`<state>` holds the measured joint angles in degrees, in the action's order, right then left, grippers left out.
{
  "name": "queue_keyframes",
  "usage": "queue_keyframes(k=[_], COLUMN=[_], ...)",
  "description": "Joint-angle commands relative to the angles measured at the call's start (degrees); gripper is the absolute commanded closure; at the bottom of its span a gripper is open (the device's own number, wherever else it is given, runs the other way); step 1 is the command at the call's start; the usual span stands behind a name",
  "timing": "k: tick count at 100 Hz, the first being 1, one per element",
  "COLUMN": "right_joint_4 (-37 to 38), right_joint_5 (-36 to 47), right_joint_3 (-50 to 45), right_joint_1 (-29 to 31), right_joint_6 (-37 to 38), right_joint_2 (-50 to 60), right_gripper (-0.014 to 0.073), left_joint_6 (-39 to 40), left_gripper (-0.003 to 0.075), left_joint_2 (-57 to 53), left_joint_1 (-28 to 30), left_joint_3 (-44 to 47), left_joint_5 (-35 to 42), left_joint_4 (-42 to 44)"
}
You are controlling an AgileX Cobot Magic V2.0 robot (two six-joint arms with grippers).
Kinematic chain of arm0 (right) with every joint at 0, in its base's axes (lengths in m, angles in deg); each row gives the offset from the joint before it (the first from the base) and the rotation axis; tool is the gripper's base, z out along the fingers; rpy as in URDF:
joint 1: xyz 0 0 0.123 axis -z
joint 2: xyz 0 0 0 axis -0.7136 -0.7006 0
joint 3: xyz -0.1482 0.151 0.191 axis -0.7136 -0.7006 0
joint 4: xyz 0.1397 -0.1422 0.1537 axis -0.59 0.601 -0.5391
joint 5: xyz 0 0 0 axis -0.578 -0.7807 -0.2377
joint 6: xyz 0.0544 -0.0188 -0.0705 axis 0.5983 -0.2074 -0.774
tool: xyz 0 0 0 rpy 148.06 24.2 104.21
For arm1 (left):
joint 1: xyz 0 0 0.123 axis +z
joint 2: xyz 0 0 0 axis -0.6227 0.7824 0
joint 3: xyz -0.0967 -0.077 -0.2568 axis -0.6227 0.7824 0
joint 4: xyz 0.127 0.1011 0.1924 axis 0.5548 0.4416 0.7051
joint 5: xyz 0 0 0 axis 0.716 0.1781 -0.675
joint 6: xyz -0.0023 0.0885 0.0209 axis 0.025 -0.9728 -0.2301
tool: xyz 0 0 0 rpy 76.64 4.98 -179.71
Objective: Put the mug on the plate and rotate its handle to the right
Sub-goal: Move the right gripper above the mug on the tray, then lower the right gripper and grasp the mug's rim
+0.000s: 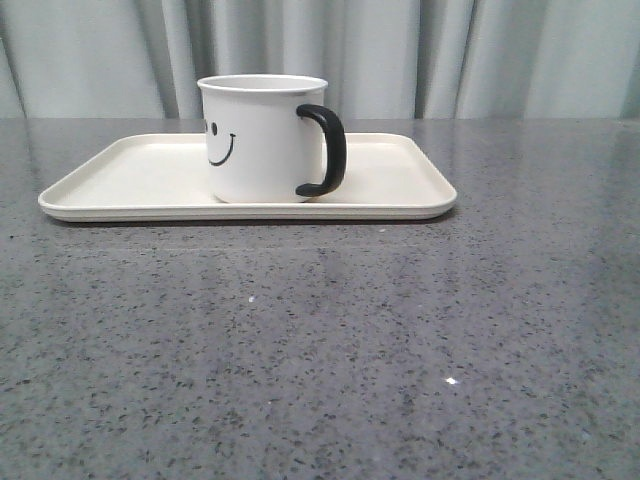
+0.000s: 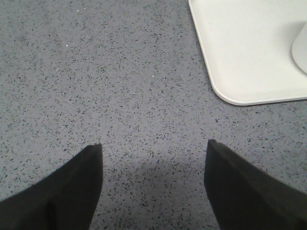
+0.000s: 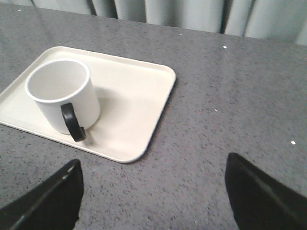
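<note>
The white mug [image 1: 258, 140] with a black smiley face stands upright on the cream-white plate [image 1: 130, 178], near its middle. Its black handle [image 1: 325, 150] points to the right in the front view. The right wrist view shows the mug [image 3: 62, 93], the handle [image 3: 73, 122] and the plate [image 3: 139, 103] from above. A corner of the plate [image 2: 240, 52] and a sliver of the mug [image 2: 301, 48] show in the left wrist view. My left gripper [image 2: 153, 148] is open and empty over bare table. My right gripper [image 3: 152, 165] is open and empty. Neither gripper shows in the front view.
The grey speckled table [image 1: 320, 350] stretches in front of the plate. Pale curtains [image 1: 400, 50] hang behind the table's far edge.
</note>
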<state>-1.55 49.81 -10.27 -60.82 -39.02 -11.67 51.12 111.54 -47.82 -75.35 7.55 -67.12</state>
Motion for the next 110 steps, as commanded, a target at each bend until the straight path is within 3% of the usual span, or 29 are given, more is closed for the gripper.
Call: queue_keyframes(k=[1, 25, 59, 80, 110], right_joint_4=[-1.4, -1.0, -0.9, -0.8, -0.1], right_joint_5=[4.4, 4.2, -0.6, -3.7, -4.3], right_joint_3=[6.1, 20.0, 39.3, 45.0, 45.2], right_joint_1=[-2.8, -10.7, -13.6, -13.7, -13.8], right_joint_6=[-1.7, -1.9, -0.1, 2.0, 4.4], right_joint_2=[-5.9, -23.9, -44.2, -51.3, -56.7], right_gripper=[-0.0010, -0.0010, -0.0010, -0.0010, -0.0010], left_joint_6=[0.4, 0.4, 0.4, 0.4, 0.4], left_gripper=[0.0281, 0.0281, 0.0281, 0.0281, 0.0281], left_joint_2=[0.0, 0.0, 0.0, 0.0, 0.0], left_joint_1=[0.1, 0.1, 0.1, 0.1, 0.1], left_joint_3=[-1.4, -1.4, -1.4, -1.4, -1.4], left_joint_5=[4.2, 4.2, 4.2, 4.2, 4.2], left_joint_4=[0.3, 0.3, 0.3, 0.3, 0.3])
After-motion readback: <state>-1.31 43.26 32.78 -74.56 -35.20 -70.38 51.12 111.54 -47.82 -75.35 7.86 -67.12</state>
